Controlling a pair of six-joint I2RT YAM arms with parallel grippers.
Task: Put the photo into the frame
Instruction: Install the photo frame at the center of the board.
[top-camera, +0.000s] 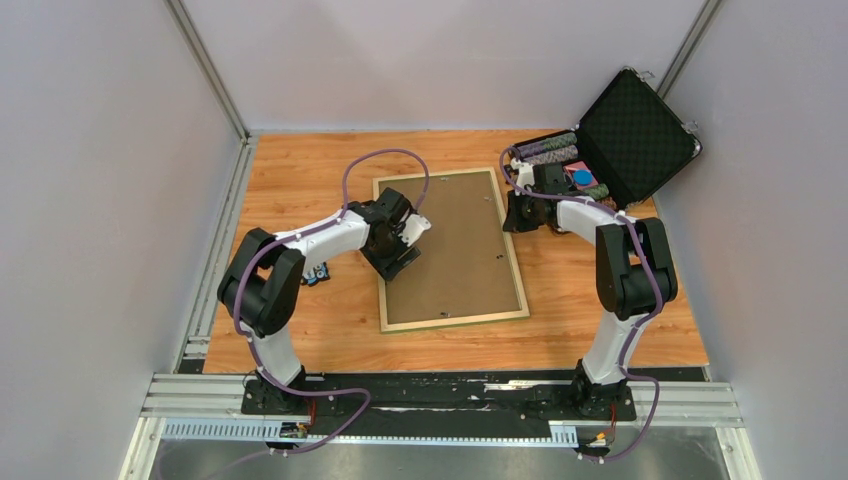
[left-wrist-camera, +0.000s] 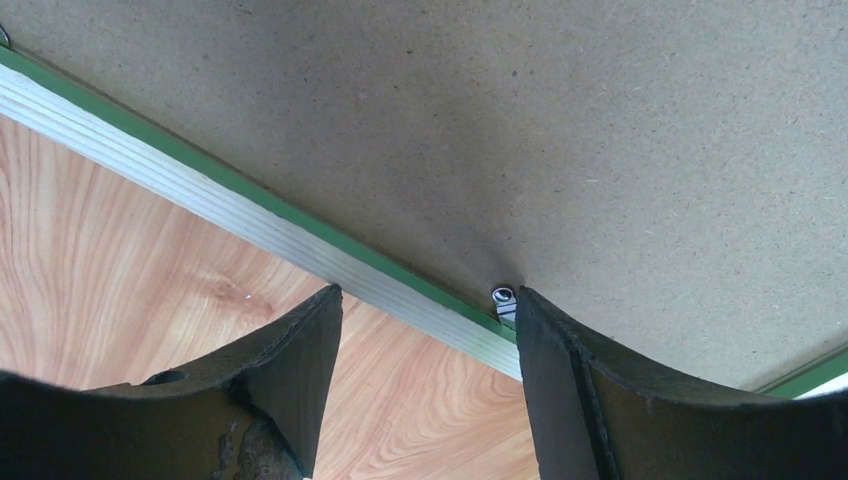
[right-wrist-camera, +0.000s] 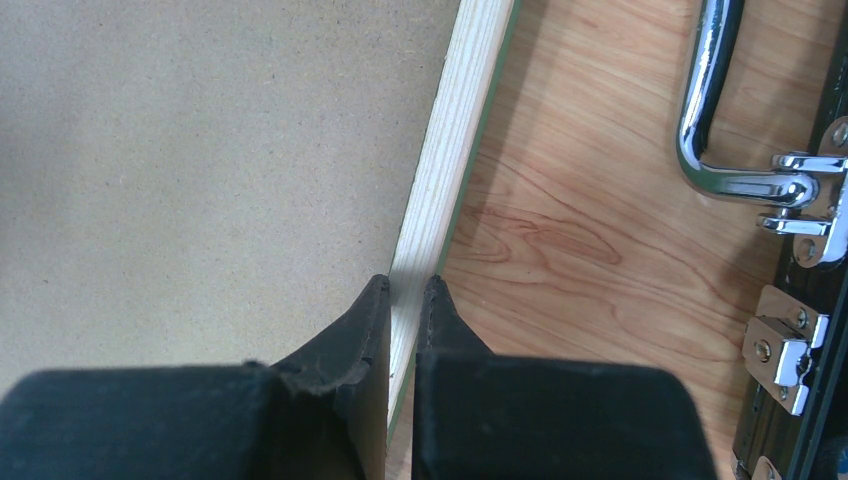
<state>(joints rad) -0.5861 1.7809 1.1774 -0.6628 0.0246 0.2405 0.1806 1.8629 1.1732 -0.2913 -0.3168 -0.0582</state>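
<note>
The frame (top-camera: 455, 321) lies face down on the wooden table, its pale wood back up, with a plain brown backing board (top-camera: 450, 245) filling it. The photo is hidden. My left gripper (top-camera: 405, 245) hangs open over the frame's left rail (left-wrist-camera: 200, 190), one finger over the table and the other over the board (left-wrist-camera: 550, 130), beside a small metal clip (left-wrist-camera: 503, 298). My right gripper (top-camera: 512, 215) is shut, its tips (right-wrist-camera: 408, 282) right over the right rail (right-wrist-camera: 465, 120), and a sliver of rail shows between them.
An open black case (top-camera: 630, 140) with foam lining and small items stands at the back right, its chrome handle (right-wrist-camera: 700, 100) and latches (right-wrist-camera: 785, 345) close to my right gripper. A small dark object (top-camera: 318, 273) lies under the left arm. Walls enclose the table on three sides.
</note>
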